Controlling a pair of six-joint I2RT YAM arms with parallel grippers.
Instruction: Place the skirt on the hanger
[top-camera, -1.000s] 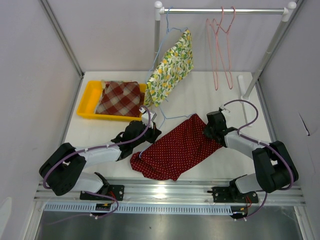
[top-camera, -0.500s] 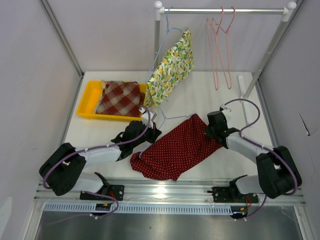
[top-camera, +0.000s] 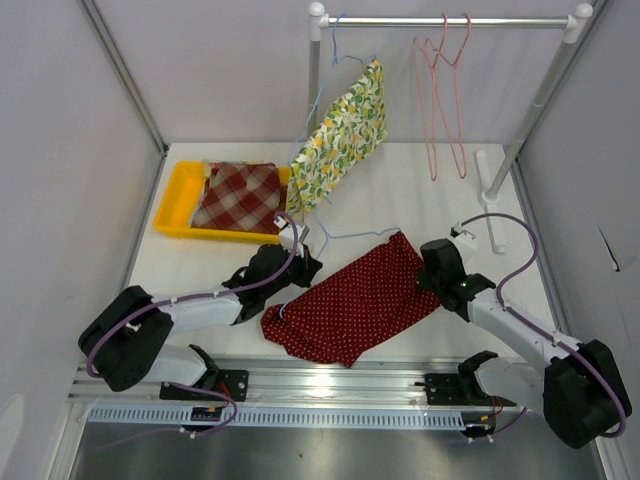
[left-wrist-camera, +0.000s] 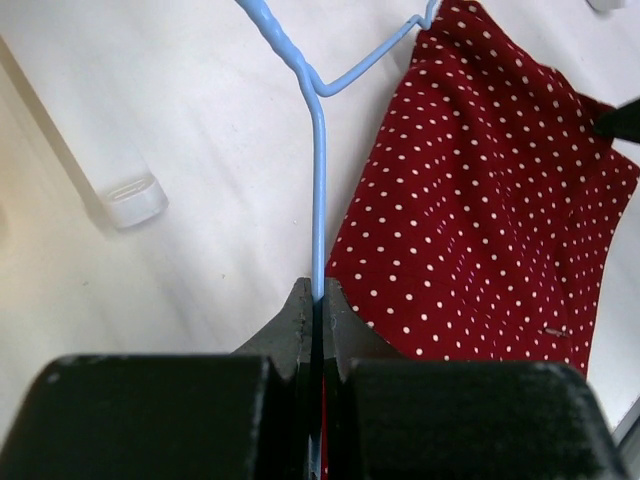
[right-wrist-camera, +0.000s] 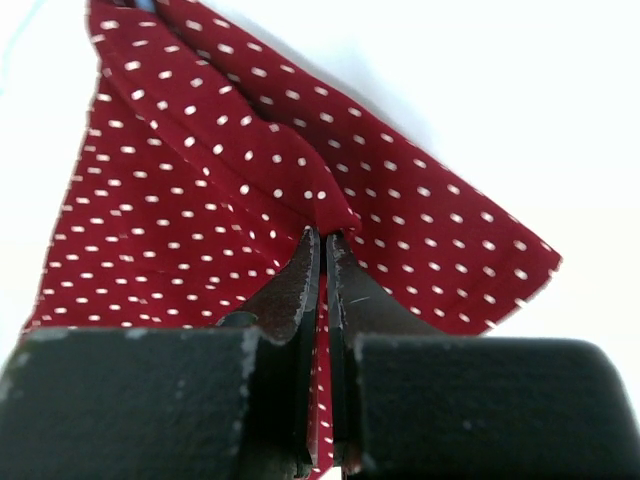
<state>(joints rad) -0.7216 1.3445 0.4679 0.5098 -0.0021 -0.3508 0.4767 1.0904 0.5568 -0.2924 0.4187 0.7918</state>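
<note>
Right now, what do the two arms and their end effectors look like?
The left arm and right arm have pale grey links between bulky black joints, each with a looping purple cable. The left end effector and right end effector are black, tapering to thin tips.

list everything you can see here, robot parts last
skirt: one, red with white dots, spread on the table centre
blue hanger: one, held above the table, far end at the skirt's corner
floral garment: one, yellow-green print, hanging from the rail
second blue hanger: one, on the rail, carrying the floral garment
pink hangers: two, bare, on the rail
rail: one, silver bar, white posts, at the back
tray: one, yellow, back left
plaid cloth: one, red check, in the tray
table: one, white
left pincer: black, shut on the blue hanger
right pincer: black, shut on the skirt
</note>
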